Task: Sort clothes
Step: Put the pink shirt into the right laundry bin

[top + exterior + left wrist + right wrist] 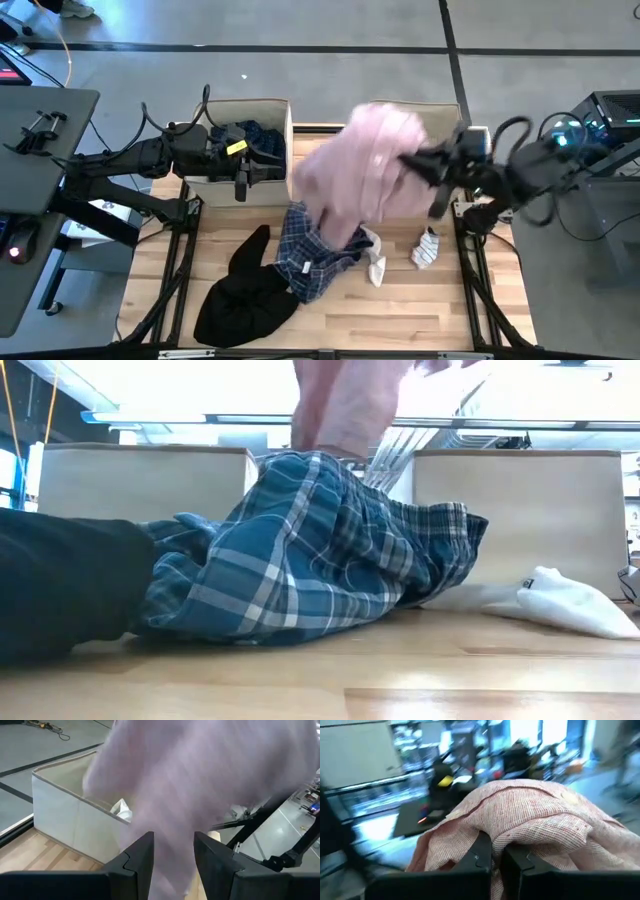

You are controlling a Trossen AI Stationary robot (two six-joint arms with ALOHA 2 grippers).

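High view: right gripper (425, 168) lifts pale pink shirt (365, 165) over right bin (440, 108); left gripper (243, 180) waits by left bin (250, 105).

Low view: plaid shirt (310, 550) lies before gap between bins.

Left wrist view: fingers parted, empty.

Right wrist view: fingers pinch shirt.

Judged step: binning; next, lower and release.

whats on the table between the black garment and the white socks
The blue-white plaid shirt, bunched in a heap. In the high view it lies between the black garment and the white socks; the low view shows the same order.

Robotics lab: arm rigs, monitors (615, 110) (taped floor).
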